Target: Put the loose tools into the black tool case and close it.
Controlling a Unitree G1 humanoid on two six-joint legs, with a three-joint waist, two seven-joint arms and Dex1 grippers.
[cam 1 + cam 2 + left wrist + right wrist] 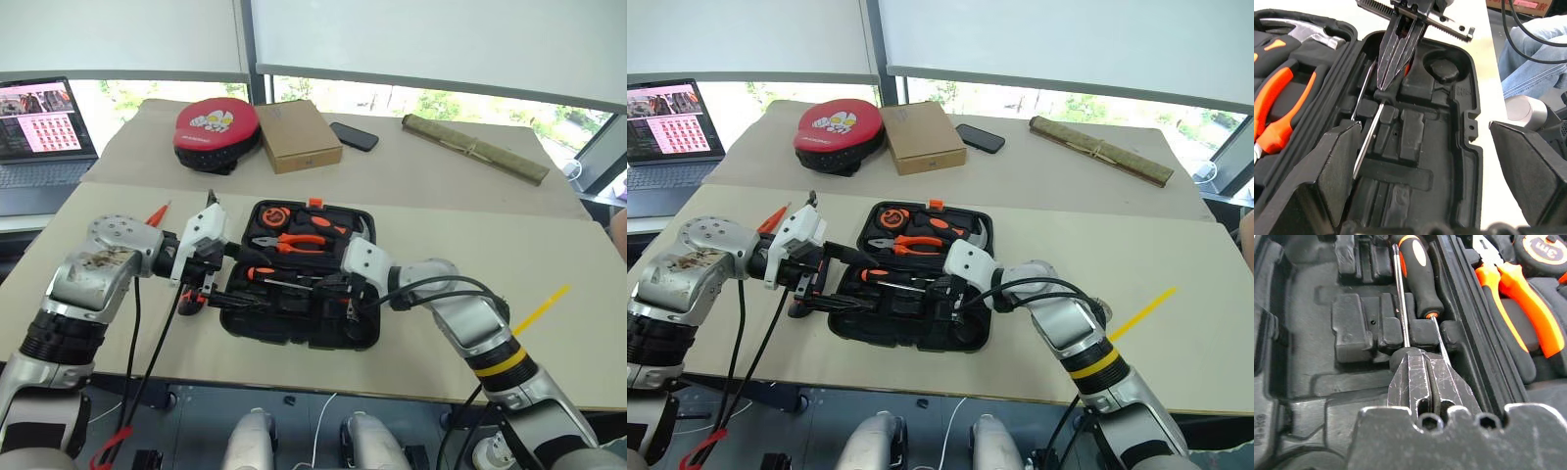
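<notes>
The black tool case (pixel 294 338) lies open on the table. Pliers (pixel 294 242), a tape measure (pixel 272 213) and a hammer (pixel 353 227) sit in its far half. A long screwdriver with a black-and-orange handle (pixel 1418 274) lies in the near half, next to a second thin shaft (pixel 1400 308). My right gripper (pixel 1413 355) is shut, its tips down on that second shaft. At the case's left edge my left gripper (pixel 1435 166) stands wide open and holds nothing. A small orange screwdriver (pixel 157 212) lies on the table left of it. A black-and-orange tool (pixel 191 302) is partly hidden beneath it.
At the back of the table are a red and black round pad (pixel 216 127), a cardboard box (pixel 297 135), a phone (pixel 354 136) and a long rolled bundle (pixel 475 147). A laptop (pixel 39 127) stands far left. A yellow strip (pixel 542 306) lies right. A person's leg (pixel 1528 54) is nearby.
</notes>
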